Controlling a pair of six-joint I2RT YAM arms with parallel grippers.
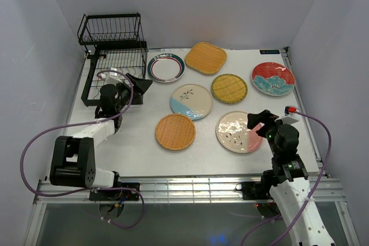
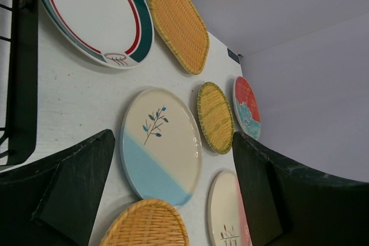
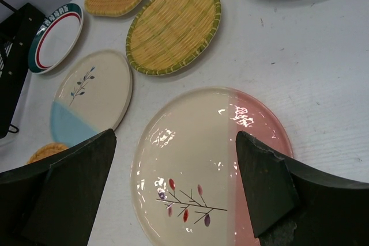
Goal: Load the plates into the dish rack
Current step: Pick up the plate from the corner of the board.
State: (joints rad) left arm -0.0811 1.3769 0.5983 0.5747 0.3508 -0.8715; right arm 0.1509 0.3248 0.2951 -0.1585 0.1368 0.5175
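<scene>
Seven plates [image 1: 191,101] flat beside wire rack [image 1: 112,30]

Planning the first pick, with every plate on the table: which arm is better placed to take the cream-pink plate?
Right. The right gripper hovers open over the cream-pink plate, which fills its wrist view. The left gripper, also open, sits by the dish rack, across the table from it.

top: high, looking down on whole table [image 1: 138,148] | wrists: low, close, oblique across table | shared: cream-blue plate [image 1: 191,101]
</scene>
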